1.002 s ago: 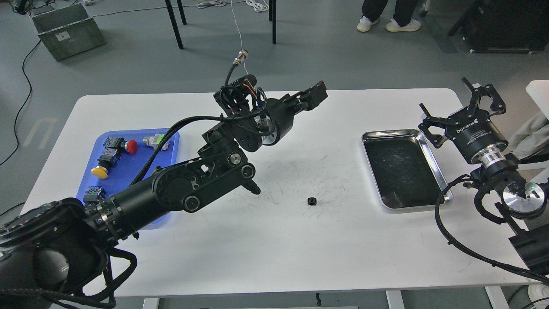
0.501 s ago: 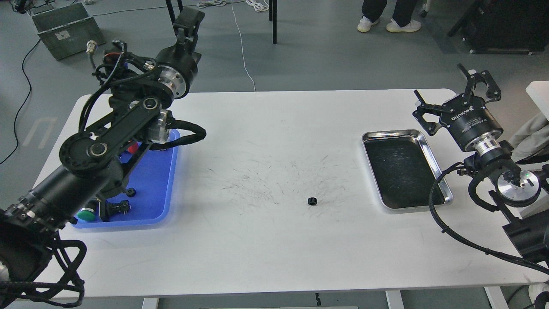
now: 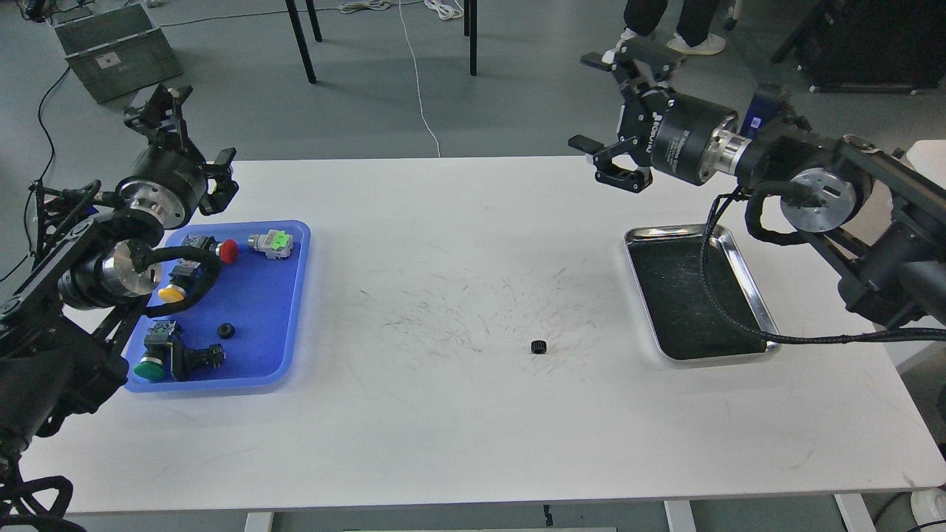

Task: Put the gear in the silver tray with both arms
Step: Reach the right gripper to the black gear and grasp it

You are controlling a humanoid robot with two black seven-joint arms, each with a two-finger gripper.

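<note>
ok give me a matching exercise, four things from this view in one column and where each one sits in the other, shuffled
Things:
1. small black gear
2. silver tray
3. red-capped button
4. right gripper

Places:
A. in the blue tray
B. on the bare white table, near the middle
C. raised above the table's far edge
D. on the table's right side, nothing in it

Pairs: 1-B, 2-D, 3-A, 4-C
</note>
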